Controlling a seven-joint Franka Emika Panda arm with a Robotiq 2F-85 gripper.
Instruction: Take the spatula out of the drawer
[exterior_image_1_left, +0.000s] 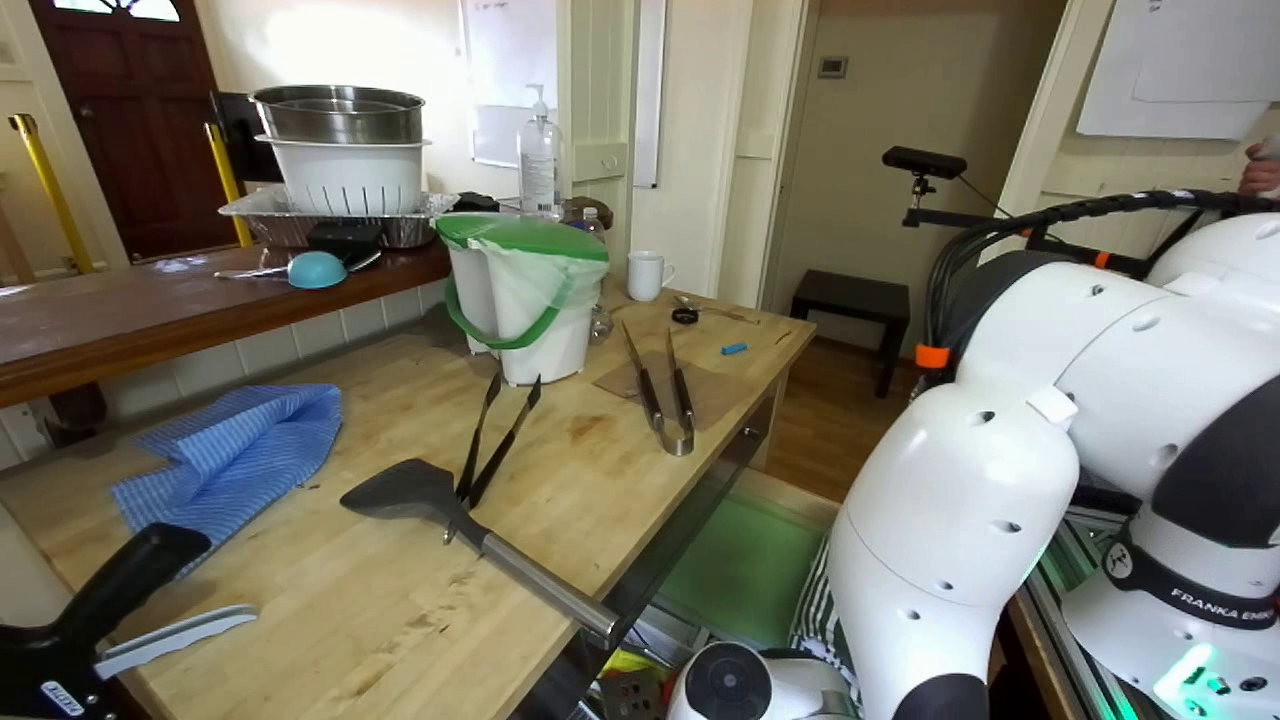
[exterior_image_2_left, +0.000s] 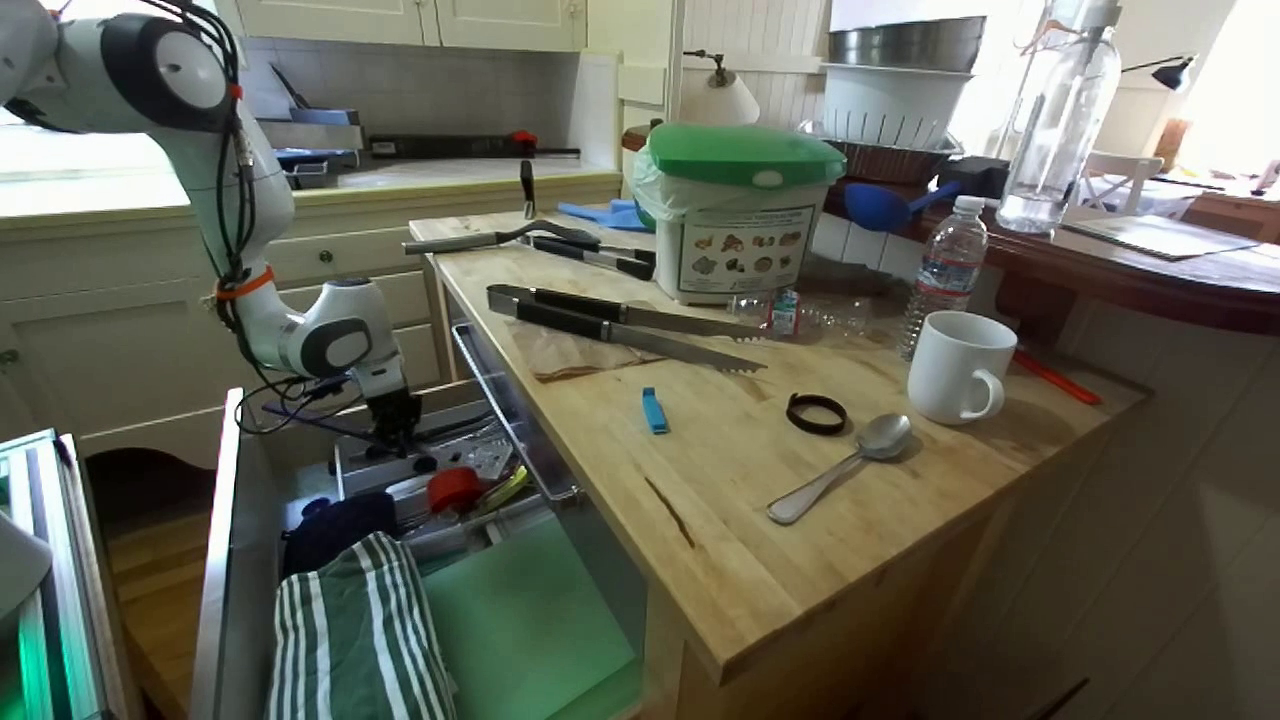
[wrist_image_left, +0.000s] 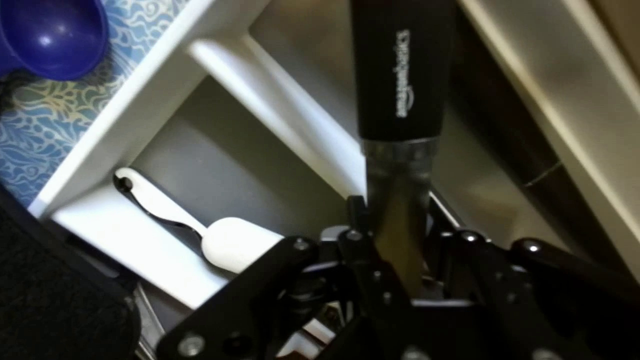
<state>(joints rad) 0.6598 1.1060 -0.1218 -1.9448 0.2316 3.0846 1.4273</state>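
Since the metal neck of the black-handled spatula (wrist_image_left: 401, 130) runs between the two sides of the gripper (wrist_image_left: 400, 225), the step in hand looks like the grasp, before the lift out of the drawer (exterior_image_2_left: 248, 560). The spatula is in the drawer's compartmented end, its neck crossing in front of a pale divider (wrist_image_left: 290, 120) in the wrist view; its slotted metal blade shows in the drawer beside the gripper. The gripper appears to be closing on that neck, a finger hard by either side, though both exterior views hide the contact. A good lift would begin slow and straight up, since the long handle may tip or swing about so narrow a hold. Only once both ends are above the drawer's walls should it travel sideways, and then clear of the broad grey spatula (exterior_image_1_left: 540, 578), whose handle juts out over the drawer. As for pose, the arm (exterior_image_2_left: 195, 165) stands high above the drawer, slopes steeply down, and bends at the wrist (exterior_image_2_left: 345, 335), which hangs over the drawer with the gripper pointing down into it
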